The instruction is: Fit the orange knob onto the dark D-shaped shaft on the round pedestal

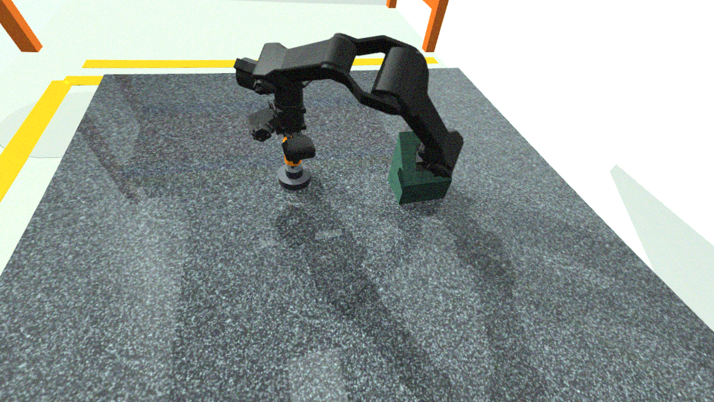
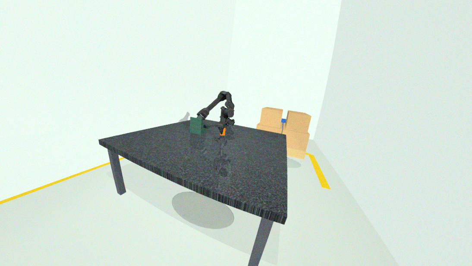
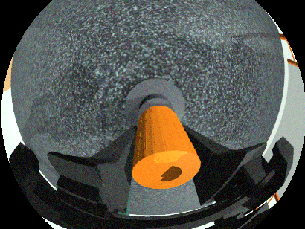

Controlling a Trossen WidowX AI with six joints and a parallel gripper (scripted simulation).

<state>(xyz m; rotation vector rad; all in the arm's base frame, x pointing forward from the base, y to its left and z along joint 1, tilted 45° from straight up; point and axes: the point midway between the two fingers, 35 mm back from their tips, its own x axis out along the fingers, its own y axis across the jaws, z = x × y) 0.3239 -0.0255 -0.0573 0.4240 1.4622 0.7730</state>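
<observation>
The orange knob (image 1: 292, 162) (image 2: 223, 132) (image 3: 158, 130) is upright between the fingers of my gripper (image 1: 292, 155) (image 3: 158, 129), which is shut on it. In the wrist view its top face shows a dark hole with a straight side. The grey round pedestal (image 1: 283, 181) (image 3: 156, 85) stands on the table directly below the knob, with a narrower raised collar (image 1: 294, 174) at its middle. The knob's lower end is just above or at the collar top. The shaft is hidden by the knob, so I cannot tell how far the knob is over it.
A dark green block (image 1: 424, 191) (image 2: 197, 125) stands beside the arm's base on the speckled dark table (image 1: 239, 279) (image 2: 184, 158). Cardboard boxes (image 2: 297, 132) stand on the floor beyond the table. Yellow lines mark the floor.
</observation>
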